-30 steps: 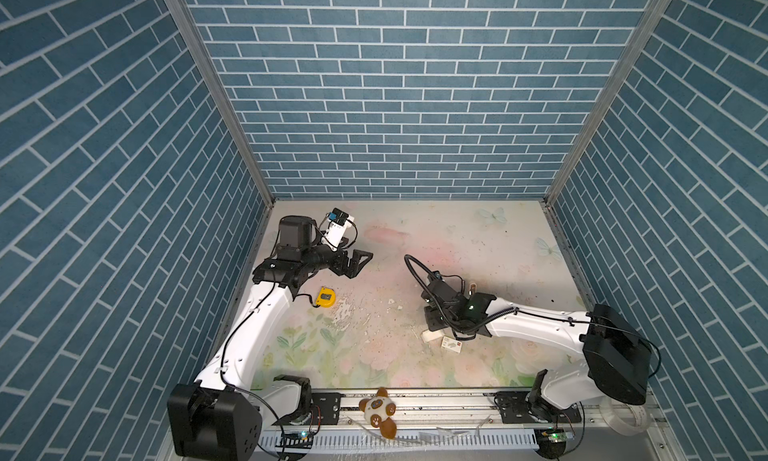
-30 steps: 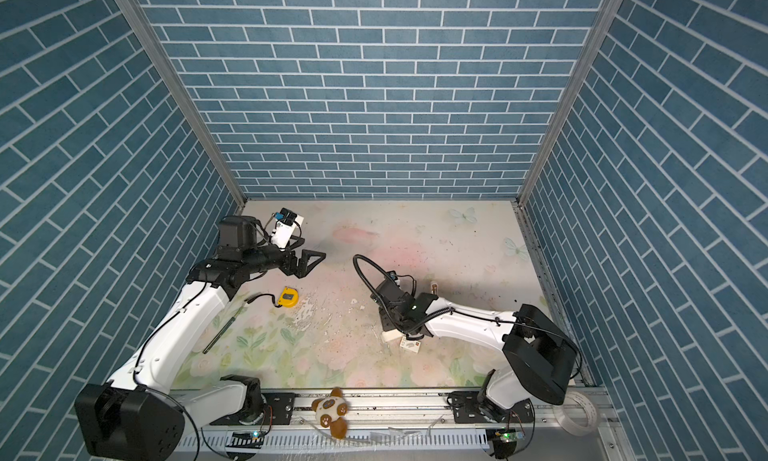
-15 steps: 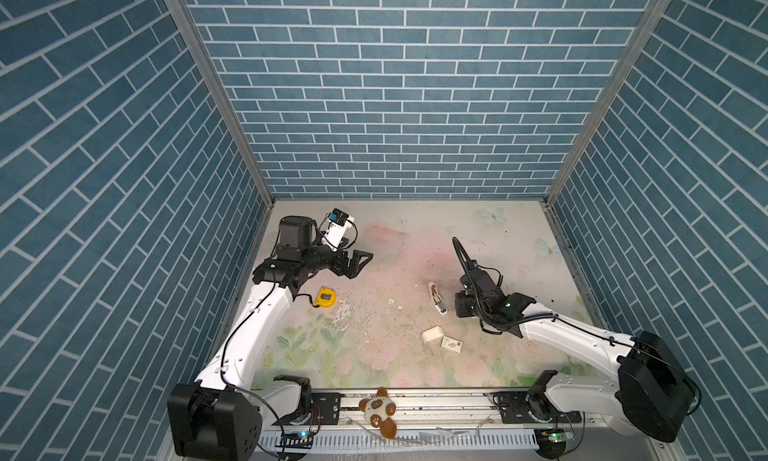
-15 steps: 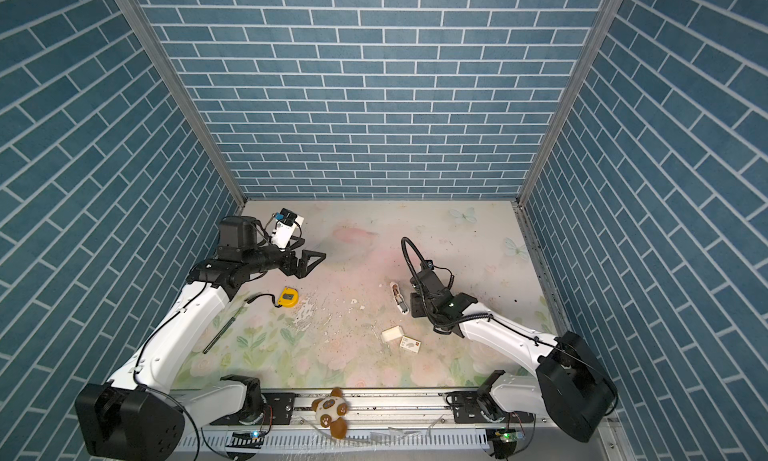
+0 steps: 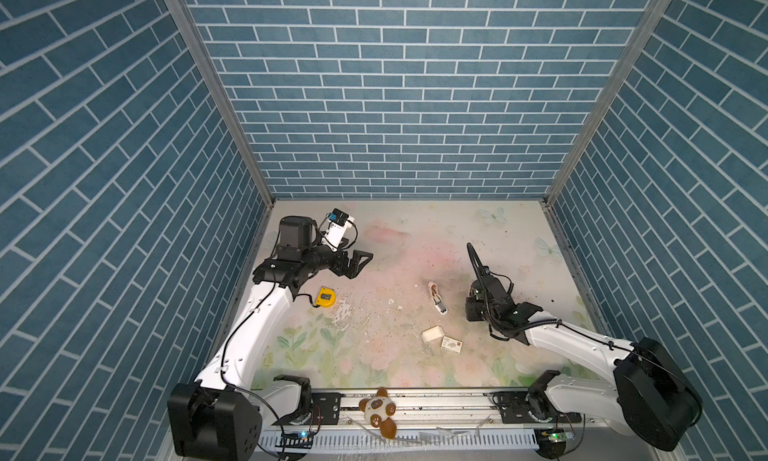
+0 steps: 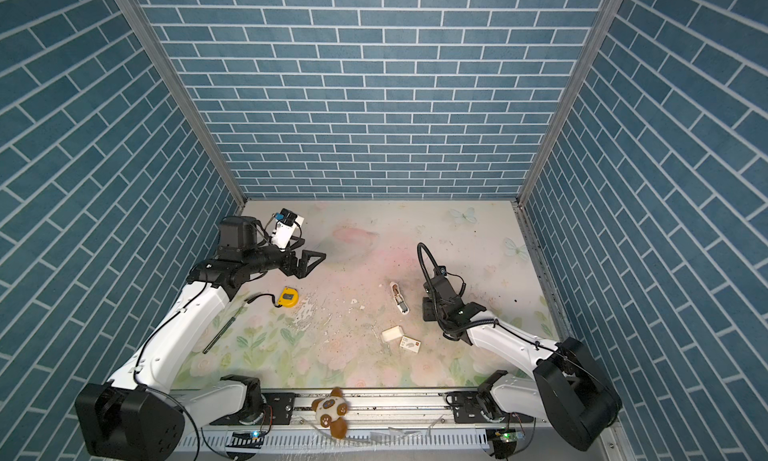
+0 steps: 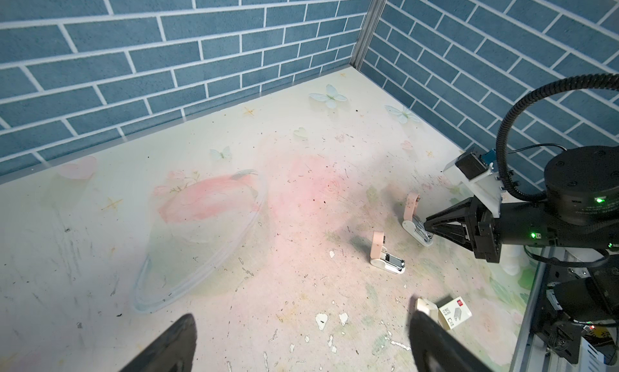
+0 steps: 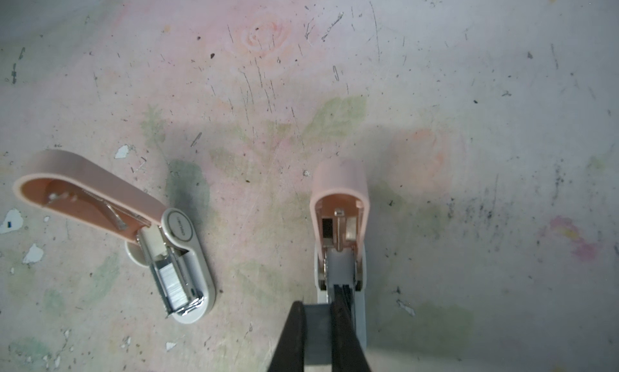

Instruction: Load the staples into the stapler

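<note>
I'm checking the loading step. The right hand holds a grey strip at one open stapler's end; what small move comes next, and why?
Probably ease the right hand forward and down so the staple strip slides into the stapler channel: its pink lid stands raised and the channel ahead looks empty.

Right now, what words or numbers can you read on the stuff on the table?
Nothing reads clearly.
White sleeve: dark print and a red mark, too small to read.
Stapler, round badge: letters too blurred to read.
Yellow tape measure: label too small to read.
</note>
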`<state>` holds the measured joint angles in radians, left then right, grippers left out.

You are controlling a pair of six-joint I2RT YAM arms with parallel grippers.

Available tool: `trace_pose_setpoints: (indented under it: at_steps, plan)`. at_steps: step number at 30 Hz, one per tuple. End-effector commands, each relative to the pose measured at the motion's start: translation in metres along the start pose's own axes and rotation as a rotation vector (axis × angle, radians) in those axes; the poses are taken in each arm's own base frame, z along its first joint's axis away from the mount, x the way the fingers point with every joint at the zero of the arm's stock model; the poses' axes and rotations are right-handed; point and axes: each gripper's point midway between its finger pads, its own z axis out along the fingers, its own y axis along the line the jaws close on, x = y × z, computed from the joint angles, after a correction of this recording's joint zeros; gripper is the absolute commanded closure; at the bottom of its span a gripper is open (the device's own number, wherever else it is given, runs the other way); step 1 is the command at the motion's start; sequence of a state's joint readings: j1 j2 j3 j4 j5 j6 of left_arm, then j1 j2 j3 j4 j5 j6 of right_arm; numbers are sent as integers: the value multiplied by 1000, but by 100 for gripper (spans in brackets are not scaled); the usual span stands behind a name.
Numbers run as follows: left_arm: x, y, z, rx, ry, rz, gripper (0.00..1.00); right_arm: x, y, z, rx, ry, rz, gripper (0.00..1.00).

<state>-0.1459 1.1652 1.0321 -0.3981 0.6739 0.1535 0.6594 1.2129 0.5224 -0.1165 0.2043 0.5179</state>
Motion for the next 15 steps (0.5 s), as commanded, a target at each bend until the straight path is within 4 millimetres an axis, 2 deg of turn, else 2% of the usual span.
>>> trace_pose_setpoints:
  at_steps: [1,15]
  plan:
    - [6,3,2,-1,9,-6,0,-9,-1,-1,-10,-45,-6,90]
    - [7,4,4,-1,14,-9,0,-2,-12,8,-14,-43,22,89]
